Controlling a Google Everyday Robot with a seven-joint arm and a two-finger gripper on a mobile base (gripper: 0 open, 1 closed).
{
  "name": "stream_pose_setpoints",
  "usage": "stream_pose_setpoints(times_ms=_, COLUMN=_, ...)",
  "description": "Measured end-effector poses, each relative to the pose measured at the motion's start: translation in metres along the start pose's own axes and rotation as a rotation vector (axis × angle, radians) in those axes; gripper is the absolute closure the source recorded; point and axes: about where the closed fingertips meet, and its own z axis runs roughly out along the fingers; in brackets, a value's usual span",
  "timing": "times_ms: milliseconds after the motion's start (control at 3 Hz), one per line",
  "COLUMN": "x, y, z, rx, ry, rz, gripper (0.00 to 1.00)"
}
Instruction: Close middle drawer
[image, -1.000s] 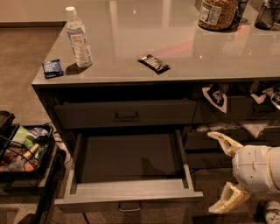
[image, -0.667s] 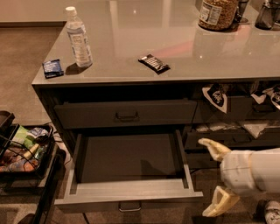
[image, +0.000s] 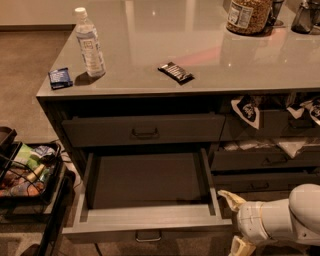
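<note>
Status: middle drawer (image: 145, 182) fully extended; closure not started.
The drawer stands pulled out at 6 o'clock below the surface (image: 210, 65), its extension unchanged from the earlier frame. The gripper (image: 236, 224), fingers spread and empty, sits at 4 o'clock off the drawer's front right corner, lower than before. The whole push remains.

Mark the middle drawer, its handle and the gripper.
middle drawer (image: 145, 180), camera view, bare floor.
handle (image: 148, 240), camera view, lower bar.
gripper (image: 228, 220), camera view, between its open fingers, right of drawer front.
</note>
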Motion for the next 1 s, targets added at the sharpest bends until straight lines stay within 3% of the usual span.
stream_pose_setpoints(times_ms=333, x=0.000, y=0.000, z=0.000, rx=0.000, ry=0.000, rz=0.000, gripper=0.00)
stream_pose_setpoints(times_ms=667, x=0.014, y=0.027, z=0.024, rx=-0.045, ry=-0.033, rz=-0.005, gripper=0.00)
stream_pose_setpoints(times_ms=1000, x=0.043, y=0.077, z=0.078, rx=-0.114, ry=-0.108, rz=0.034, gripper=0.00)
